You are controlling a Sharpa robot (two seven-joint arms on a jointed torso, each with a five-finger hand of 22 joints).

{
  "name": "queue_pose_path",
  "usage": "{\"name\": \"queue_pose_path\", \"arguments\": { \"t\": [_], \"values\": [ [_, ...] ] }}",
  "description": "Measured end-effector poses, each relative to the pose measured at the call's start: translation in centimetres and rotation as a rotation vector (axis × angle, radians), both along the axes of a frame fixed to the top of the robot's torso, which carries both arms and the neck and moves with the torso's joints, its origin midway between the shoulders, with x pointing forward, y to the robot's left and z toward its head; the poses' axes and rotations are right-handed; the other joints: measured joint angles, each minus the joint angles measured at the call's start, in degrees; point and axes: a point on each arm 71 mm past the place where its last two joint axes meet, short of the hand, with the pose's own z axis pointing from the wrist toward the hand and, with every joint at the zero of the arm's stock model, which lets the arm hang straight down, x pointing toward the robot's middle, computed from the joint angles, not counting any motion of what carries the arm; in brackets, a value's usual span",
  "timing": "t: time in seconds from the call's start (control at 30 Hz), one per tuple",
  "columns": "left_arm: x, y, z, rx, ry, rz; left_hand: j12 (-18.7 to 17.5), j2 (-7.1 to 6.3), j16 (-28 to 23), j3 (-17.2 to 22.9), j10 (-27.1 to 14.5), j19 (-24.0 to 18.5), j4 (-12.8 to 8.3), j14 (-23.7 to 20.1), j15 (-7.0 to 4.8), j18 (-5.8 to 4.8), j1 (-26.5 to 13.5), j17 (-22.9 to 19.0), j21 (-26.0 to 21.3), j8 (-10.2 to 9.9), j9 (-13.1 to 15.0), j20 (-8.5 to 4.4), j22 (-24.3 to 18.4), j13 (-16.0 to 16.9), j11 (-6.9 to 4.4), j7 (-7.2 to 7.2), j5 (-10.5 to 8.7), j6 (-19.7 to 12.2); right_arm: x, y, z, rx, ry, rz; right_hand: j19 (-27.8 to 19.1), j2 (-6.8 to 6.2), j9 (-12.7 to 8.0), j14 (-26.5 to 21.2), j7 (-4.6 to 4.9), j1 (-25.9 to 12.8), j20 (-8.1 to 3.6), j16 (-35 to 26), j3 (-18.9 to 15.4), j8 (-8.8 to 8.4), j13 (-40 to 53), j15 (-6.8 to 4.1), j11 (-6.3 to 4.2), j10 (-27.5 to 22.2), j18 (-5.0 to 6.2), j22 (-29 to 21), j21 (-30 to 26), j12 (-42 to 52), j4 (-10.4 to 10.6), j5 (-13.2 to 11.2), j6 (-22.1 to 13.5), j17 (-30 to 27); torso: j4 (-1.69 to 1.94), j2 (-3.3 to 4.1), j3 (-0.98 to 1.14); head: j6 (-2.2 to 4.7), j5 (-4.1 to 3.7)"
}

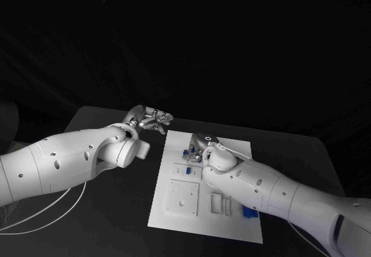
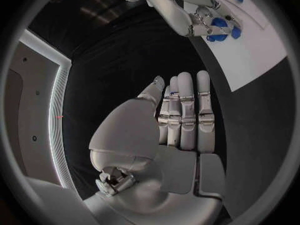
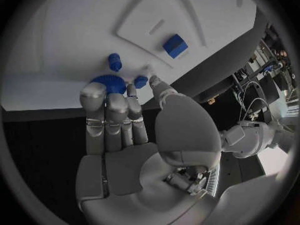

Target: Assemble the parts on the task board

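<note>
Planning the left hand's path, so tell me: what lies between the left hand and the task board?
Only bare black table, per the head view: the left hand hovers beside the task board edge.

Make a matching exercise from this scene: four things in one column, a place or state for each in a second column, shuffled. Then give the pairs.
Things
1. left robot hand
2. right robot hand
3. task board
4. blue block

Places or states
A. lies alone near the board's right edge, close to the robot
B. white plate in the middle of the black table
C. over the bare table just beyond the board's far left corner, holding nothing
D. over the board's far end, at a cluster of blue parts

Pairs: 1-C, 2-D, 3-B, 4-A
</note>
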Motion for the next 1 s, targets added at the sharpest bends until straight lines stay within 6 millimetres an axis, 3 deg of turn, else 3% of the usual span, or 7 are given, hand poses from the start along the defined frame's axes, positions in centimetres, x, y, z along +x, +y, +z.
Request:
{"name": "queue_pose_path", "arguments": {
  "t": [0.53,0.63,0.77,1.0],
  "values": [
    [0.0,-0.2,0.2,-0.005,-0.001,-0.004,0.00,0.00,-0.40,0.16,0.00,0.00,0.17,0.00,0.00,0.00,0.00,0.13,0.00,0.00,0.00,0.00,-0.18,0.00,0.00,0.00,0.00,0.00,0.0,0.5,-0.4,0.003,-0.005,-0.005,0.00,0.00,-0.01,0.00,-0.18,0.00,0.00,0.00,0.06,0.00,0.05,0.00,0.00,0.00,0.00,0.00,0.00,0.00,0.06,0.00,0.18,0.06,-0.16,-0.07,-0.15,-0.25,0.80],
    [0.1,-0.3,0.2,-0.006,-0.001,-0.005,0.00,0.00,-0.40,-0.02,0.00,0.00,0.35,0.00,0.00,0.00,0.00,0.20,0.00,0.00,0.00,0.00,-0.26,0.01,0.00,0.00,0.00,0.00,0.0,0.7,-0.4,0.005,-0.007,-0.005,0.00,-0.99,-0.01,0.00,-0.18,-0.99,0.00,0.00,-0.31,0.00,0.03,0.00,0.00,0.00,0.00,0.00,0.00,-0.28,0.41,0.00,0.18,0.06,-0.20,-0.09,-0.20,-0.23,0.92],
    [0.1,-0.4,0.3,-0.007,-0.001,-0.006,0.00,0.00,-0.40,-0.02,0.00,0.00,0.35,0.00,0.00,0.00,0.00,0.20,0.00,0.00,0.00,0.00,-0.32,-0.05,0.00,0.00,0.00,0.00,-0.1,1.0,-0.5,0.004,-0.010,-0.002,0.00,-0.98,0.13,0.00,-0.18,-0.98,0.00,0.00,-1.76,0.00,0.01,0.00,0.01,-0.01,0.00,0.00,0.00,-0.28,1.09,0.01,0.18,0.08,-0.20,-0.10,-0.26,-0.08,1.12],
    [0.1,-0.5,0.3,-0.010,0.000,-0.009,0.00,0.00,-0.40,-0.02,0.00,0.00,0.35,0.00,0.00,0.00,0.00,0.25,0.00,0.00,0.00,0.00,-0.37,-0.04,0.00,0.00,0.00,0.00,-0.1,1.3,-0.6,0.002,-0.024,0.001,0.00,-0.83,0.34,0.00,-0.18,-0.83,0.00,0.00,-0.71,0.02,0.01,0.00,0.00,0.00,0.00,0.00,0.00,-0.28,0.68,0.01,0.18,0.13,-0.18,-0.03,-0.34,-0.07,1.26]
  ]
}}
